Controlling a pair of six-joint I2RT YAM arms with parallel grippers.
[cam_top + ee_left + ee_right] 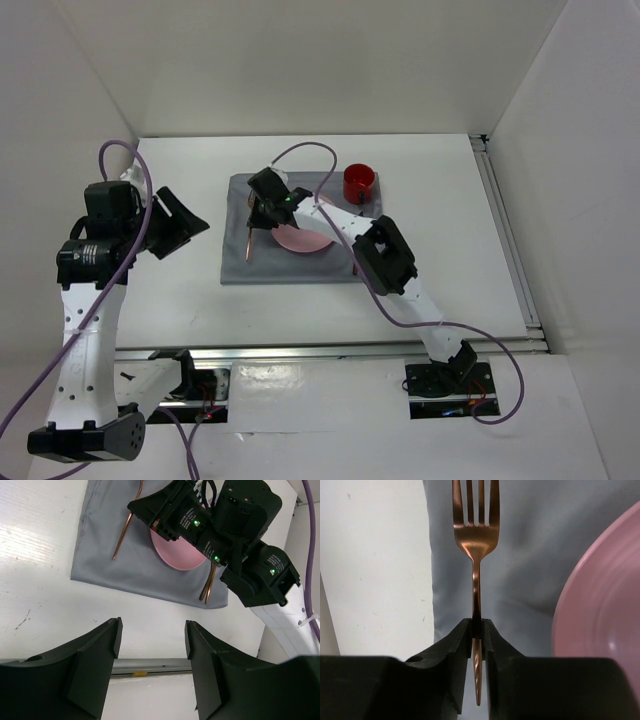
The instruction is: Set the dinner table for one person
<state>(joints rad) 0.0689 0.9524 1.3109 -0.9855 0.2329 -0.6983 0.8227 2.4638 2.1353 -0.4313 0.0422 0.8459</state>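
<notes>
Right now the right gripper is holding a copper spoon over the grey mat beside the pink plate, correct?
No, the right gripper holds a copper fork, not a spoon; the right wrist view shows its tines, over the grey mat beside the pink plate.

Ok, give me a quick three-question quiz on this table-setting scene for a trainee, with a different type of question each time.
1. True or false: the right tool is shut on the copper fork.
2. Where does the red cup stand? A) on the grey mat, at its far right corner; B) in the middle of that mat; C) nowhere, it is held in the air.
3. Fill in: the left tool is ____ and holds nothing.
Key: 1 true; 2 A; 3 open.
</notes>
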